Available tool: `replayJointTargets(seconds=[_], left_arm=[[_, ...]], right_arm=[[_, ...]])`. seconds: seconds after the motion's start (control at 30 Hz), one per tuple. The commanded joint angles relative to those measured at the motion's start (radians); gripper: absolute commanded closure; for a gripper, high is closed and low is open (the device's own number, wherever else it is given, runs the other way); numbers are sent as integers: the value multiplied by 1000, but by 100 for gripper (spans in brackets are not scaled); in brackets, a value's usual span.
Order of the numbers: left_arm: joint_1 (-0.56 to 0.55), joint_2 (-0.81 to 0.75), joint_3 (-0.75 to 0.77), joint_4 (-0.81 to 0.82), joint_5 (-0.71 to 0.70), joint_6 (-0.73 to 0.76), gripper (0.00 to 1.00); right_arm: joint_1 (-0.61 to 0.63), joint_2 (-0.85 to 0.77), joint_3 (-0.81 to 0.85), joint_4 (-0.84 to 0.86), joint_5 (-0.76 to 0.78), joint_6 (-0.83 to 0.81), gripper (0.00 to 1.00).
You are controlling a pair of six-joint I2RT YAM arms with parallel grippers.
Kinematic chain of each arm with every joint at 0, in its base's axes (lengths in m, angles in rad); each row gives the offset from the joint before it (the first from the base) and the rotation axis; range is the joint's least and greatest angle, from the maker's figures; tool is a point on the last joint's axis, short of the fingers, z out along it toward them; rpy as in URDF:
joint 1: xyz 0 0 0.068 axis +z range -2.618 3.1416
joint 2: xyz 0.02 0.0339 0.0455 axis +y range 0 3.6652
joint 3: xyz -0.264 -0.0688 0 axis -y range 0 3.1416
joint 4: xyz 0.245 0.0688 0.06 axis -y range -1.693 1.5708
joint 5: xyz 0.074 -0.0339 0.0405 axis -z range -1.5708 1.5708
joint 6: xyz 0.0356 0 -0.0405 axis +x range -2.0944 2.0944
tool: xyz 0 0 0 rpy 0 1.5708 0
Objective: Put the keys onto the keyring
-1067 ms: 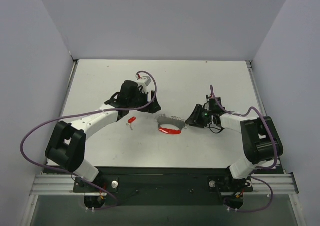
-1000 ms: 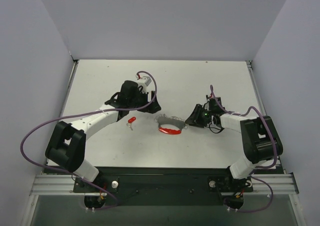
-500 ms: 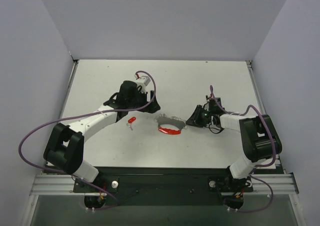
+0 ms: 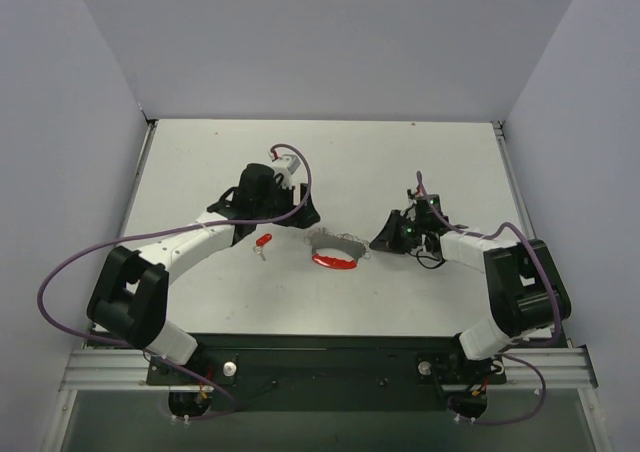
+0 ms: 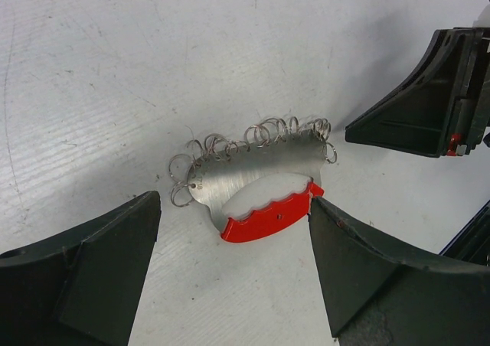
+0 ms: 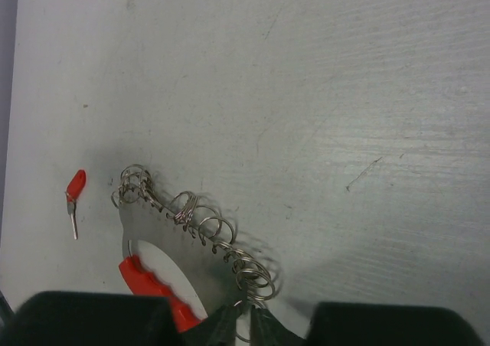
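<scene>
Two arms reach inward, low | left fingers (image 5: 92, 269) spread over keyring (image 5: 260, 181) | right fingers (image 6: 230, 327) nearly shut beside its ring

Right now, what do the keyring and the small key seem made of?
The keyring: brushed, dull-shining plate and thin wire rings, likely steel; its red grip looks like glossy plastic. The key: red head probably plastic, grey shank probably metal, too small to confirm.

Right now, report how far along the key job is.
Done: nothing threaded; the key lies loose on the table, apart from the keyring. In hand: the right claw is nearly shut, empty, beside the keyring's end loop; the left claw hovers open over it. Left: pick up the key and thread it.
</scene>
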Motion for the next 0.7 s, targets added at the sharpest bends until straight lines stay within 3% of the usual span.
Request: replayJointTargets(seconds=[0.0,0.07,0.17,0.5,0.67], left_arm=[[1,-30,-13,46,10,-17,12],[1,-31,-15,47,11,-18,12],[1,-33,-21,49,10,-20,12],[1,-36,-26,50,7,-20,12],[1,-33,-24,52,8,-21,12]], right_arm=[[4,-32,4,-40,42,-36,72],[6,-22,10,-37,65,-34,51],[6,6,23,-28,76,-36,43],[21,95,49,11,36,-33,46],[32,136,56,15,19,-26,56]])
